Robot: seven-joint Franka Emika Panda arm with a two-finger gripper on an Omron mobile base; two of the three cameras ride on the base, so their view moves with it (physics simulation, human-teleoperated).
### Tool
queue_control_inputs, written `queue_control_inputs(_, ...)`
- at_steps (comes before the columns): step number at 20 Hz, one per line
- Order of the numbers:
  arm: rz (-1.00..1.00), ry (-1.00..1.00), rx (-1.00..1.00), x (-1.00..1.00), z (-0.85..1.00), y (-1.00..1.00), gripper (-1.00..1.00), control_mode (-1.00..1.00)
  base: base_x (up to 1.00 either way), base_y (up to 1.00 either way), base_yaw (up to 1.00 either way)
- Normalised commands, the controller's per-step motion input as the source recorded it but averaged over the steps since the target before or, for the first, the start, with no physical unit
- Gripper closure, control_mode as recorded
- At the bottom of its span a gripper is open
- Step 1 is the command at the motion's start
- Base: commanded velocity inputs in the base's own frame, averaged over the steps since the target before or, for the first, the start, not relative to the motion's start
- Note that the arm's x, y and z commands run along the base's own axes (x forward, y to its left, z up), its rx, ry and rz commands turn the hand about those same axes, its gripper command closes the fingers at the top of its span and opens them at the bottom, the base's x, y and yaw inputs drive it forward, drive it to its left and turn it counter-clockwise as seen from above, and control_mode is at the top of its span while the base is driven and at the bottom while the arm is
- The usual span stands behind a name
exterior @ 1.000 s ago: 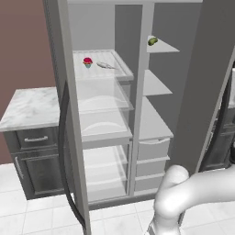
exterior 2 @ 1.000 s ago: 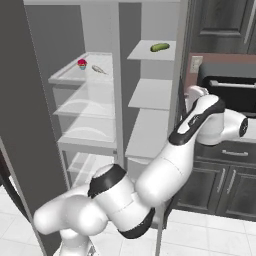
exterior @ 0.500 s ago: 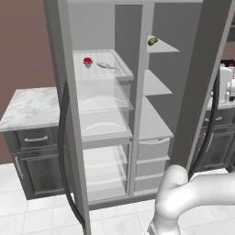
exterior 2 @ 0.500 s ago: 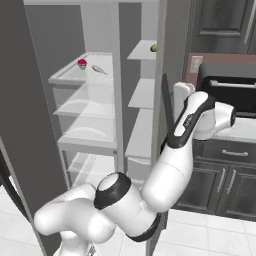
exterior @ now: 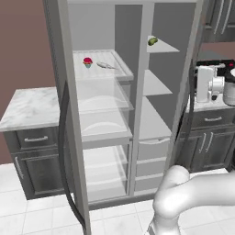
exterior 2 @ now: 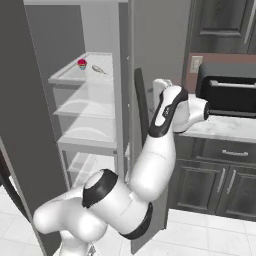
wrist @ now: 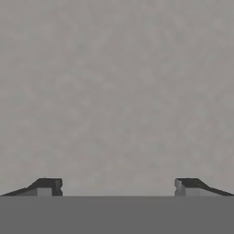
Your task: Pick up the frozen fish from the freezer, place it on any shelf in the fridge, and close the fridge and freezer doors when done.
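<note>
The frozen fish (exterior: 106, 65) lies on the fridge's (exterior: 101, 137) top glass shelf (exterior: 120, 64), beside a red-topped cupcake (exterior: 87, 61); the right base view shows the fish (exterior 2: 98, 69) there too. The freezer (exterior: 156, 105) holds a small green item (exterior: 153, 41) on its top shelf. Its narrow door (exterior 2: 155, 45) stands partly swung in, dark handle (exterior 2: 141, 100) facing out. My gripper (exterior 2: 156, 92) sits against that door's outer face. In the hand view the gripper (wrist: 117, 185) is open, nothing between its fingertips (wrist: 45, 185), flat grey door surface right ahead.
The fridge door (exterior: 64, 114) stands wide open at the left, and it looms large at the near left of the right base view (exterior 2: 25, 100). A marble counter (exterior: 27, 108) flanks the unit on the left. Right of the freezer, dark cabinets (exterior 2: 220, 170) carry a black microwave (exterior 2: 227, 87).
The freezer door has swung further toward shut, and my arm has moved left with it. It now covers the green item in the right base view. Fish and cupcake stay put.
</note>
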Motion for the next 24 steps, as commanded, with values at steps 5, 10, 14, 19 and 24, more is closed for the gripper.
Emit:
queue_control_inputs(5, -0.05, 0.0, 0.0, 0.37, 0.0, 0.46, -1.0, -1.0, 0.0, 0.0, 0.0)
queue_control_inputs(10, -0.06, 0.0, 0.0, 0.34, 0.0, 0.3, -1.0, -1.0, 0.0, 0.0, 0.0)
queue_control_inputs(14, -0.12, 0.0, 0.0, 0.4, 0.01, 0.03, -1.0, -1.0, 0.0, 0.0, 0.0)
queue_control_inputs(19, -0.11, 0.0, 0.0, 0.46, 0.0, 0.0, -1.0, -1.0, 0.0, 0.0, 0.0)
queue_control_inputs(24, -0.1, 0.0, 0.0, 0.44, 0.0, 0.0, -1.0, -1.0, 0.0, 0.0, 0.0)
